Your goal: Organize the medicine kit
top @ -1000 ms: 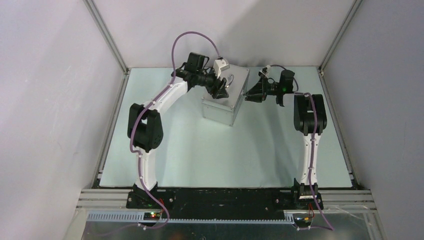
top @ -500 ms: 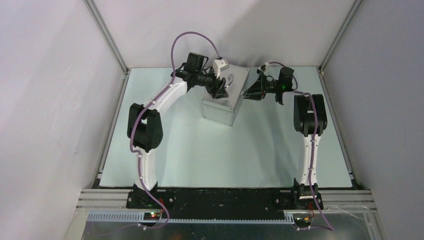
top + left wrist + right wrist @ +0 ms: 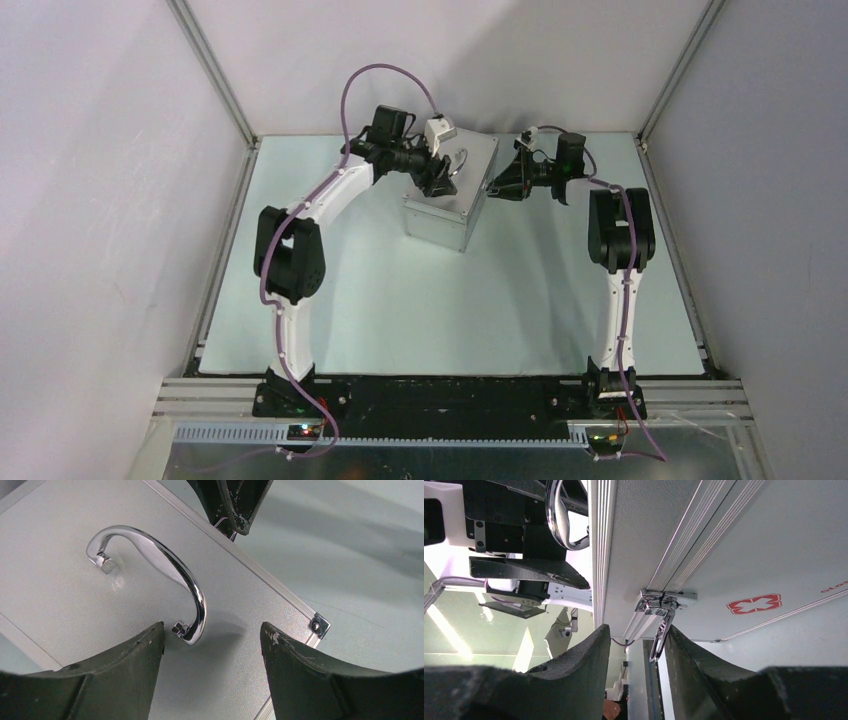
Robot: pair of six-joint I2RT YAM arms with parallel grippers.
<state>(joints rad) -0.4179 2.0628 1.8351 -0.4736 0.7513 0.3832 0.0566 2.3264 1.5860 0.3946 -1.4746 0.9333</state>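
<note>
The medicine kit (image 3: 447, 212), a silver aluminium case, stands at the far middle of the table with its lid down. My left gripper (image 3: 441, 180) is open above the lid (image 3: 65, 605), its jaws wide apart beside the chrome handle (image 3: 155, 565) and holding nothing. My right gripper (image 3: 498, 189) is open at the case's right side. In the right wrist view its tips (image 3: 636, 630) straddle the metal latch (image 3: 663, 602), whose wire clasp (image 3: 658, 642) hangs loose against the right finger (image 3: 704, 670). A red cross mark (image 3: 754, 603) shows beside the latch.
Grey walls with metal corner posts (image 3: 215, 80) close in the table on three sides. The pale green table top (image 3: 430, 310) spreads in front of the case. The right gripper's fingertips (image 3: 235, 505) show at the lid's edge in the left wrist view.
My right gripper has shifted slightly toward the far side along the case's right side. The left arm and the case have not moved.
</note>
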